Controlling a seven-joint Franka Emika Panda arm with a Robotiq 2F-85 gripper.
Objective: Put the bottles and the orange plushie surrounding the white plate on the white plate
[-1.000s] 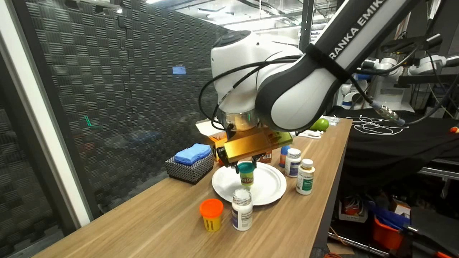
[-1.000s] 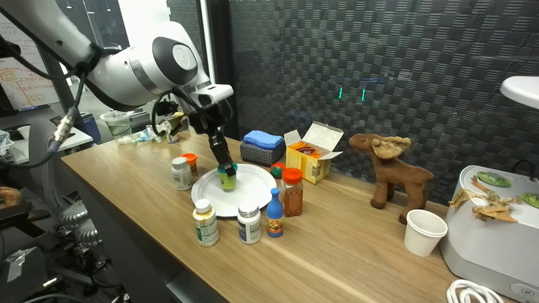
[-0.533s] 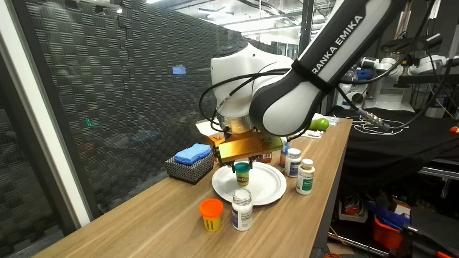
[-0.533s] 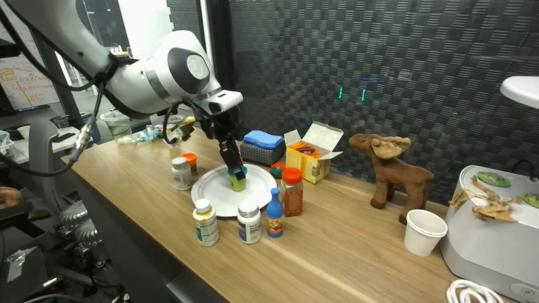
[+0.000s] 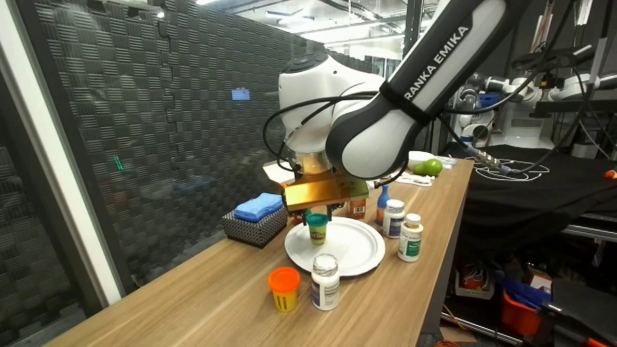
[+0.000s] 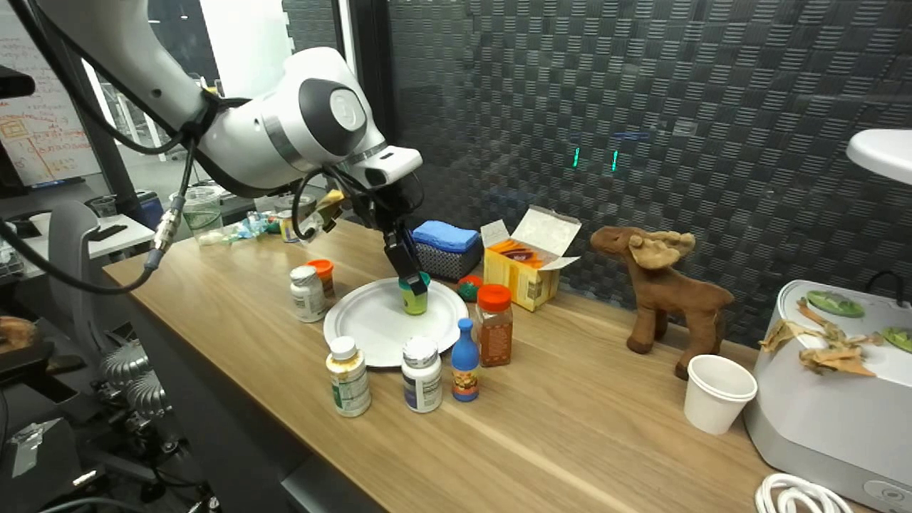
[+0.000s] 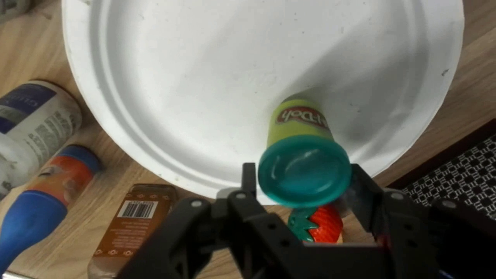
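The white plate lies on the table; it also shows in the wrist view. My gripper is opening around a yellow-green tub with a teal lid, over the plate's far part. I cannot tell if its base touches the plate. Around the plate stand white bottles, a blue bottle and a reddish-brown bottle with a red cap. A yellow tub with an orange lid stands beside the nearest white bottle. The orange plushie does not show.
A red-green strawberry-like thing lies by the plate's edge. A patterned box with a blue cloth and an open yellow carton stand behind. A brown moose toy, paper cups and a grey machine stand farther along.
My gripper and the teal-lidded tub have moved together across the plate, toward the patterned box and strawberry side. The tub seems slightly lower. The bottles have not moved.
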